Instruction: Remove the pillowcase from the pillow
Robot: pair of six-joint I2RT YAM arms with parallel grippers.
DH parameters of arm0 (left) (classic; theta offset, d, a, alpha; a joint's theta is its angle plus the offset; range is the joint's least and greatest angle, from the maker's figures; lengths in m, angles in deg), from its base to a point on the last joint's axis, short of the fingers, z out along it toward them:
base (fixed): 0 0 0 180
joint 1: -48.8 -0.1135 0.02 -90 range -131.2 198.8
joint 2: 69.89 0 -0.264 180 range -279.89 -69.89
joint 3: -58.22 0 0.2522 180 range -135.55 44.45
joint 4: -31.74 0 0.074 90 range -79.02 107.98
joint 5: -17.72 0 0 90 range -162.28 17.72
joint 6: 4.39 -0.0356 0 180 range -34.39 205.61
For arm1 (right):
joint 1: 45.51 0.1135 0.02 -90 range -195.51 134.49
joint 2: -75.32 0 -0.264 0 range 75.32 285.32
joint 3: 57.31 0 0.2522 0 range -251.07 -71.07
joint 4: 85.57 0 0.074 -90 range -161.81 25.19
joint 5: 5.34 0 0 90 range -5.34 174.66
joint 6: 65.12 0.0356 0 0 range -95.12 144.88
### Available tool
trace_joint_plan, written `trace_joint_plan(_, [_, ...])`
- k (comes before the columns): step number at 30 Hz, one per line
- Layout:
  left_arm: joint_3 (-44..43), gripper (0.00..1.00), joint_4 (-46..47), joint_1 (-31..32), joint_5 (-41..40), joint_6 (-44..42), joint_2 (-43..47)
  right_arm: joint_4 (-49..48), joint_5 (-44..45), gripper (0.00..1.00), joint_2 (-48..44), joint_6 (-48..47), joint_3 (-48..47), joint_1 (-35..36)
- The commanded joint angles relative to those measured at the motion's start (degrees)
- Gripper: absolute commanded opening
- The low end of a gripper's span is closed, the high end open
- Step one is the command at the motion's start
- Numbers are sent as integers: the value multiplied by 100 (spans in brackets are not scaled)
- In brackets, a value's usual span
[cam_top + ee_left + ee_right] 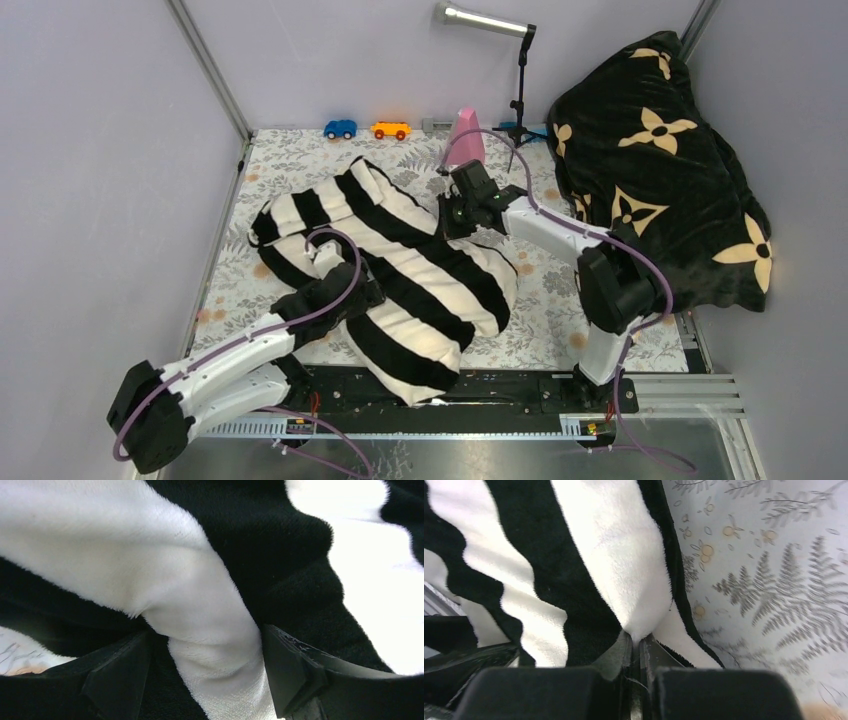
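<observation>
The black and cream striped pillowcase (pixel 400 270) lies bulging across the middle of the table; the pillow is hidden inside it. My left gripper (pixel 325 255) presses down on its left part. In the left wrist view this gripper (pixel 205 632) stands wide apart, with a cream fold of the pillowcase (pixel 215 655) between the fingers (pixel 290 670). My right gripper (pixel 455 215) sits at the back edge of the pillowcase. In the right wrist view the gripper (pixel 639 639) is shut, pinching a cream stripe at the edge of the pillowcase (pixel 624 580).
A black plush blanket with tan flowers (pixel 660 170) is heaped at the back right. A blue toy car (pixel 340 128), an orange toy car (pixel 390 130), a pink object (pixel 466 135) and a lamp stand (pixel 520 90) line the back wall. A leaf-patterned cloth (pixel 560 300) covers the table.
</observation>
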Motion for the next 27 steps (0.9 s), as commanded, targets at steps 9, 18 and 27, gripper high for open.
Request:
trace_joint_plan(9, [-1396, 78, 3591, 4, 1482, -1306, -2172, 1597, 1147, 0, -1596, -369, -1808, 157])
trace_joint_plan(18, [-2181, 94, 1558, -367, 336, -1175, -2004, 2321, 1398, 5, -807, -711, -2710, 1043])
trace_joint_plan(27, [-592, 95, 53, -2241, 533, -620, 554, 1322, 55, 10, -478, -368, -1525, 2176])
